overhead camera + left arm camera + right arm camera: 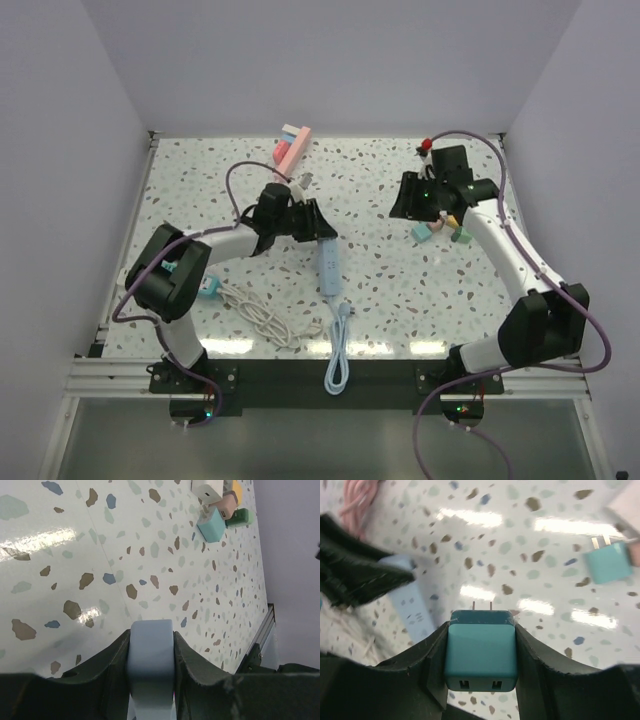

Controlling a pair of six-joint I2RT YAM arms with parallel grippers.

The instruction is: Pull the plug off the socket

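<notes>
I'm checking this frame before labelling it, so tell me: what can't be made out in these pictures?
- Top view: the right hand covers the teal plug, so the grip shows only from its wrist.
- Left wrist view: the blue power strip runs off the bottom edge; its sockets are unseen.
- Right wrist view: the left hand is blurred.
- Top view: the adapters near the right hand are too small to identify.

Power strip point(150, 655) cut off below; left hand point(395, 564) blurred, apparently gripping it.
</notes>
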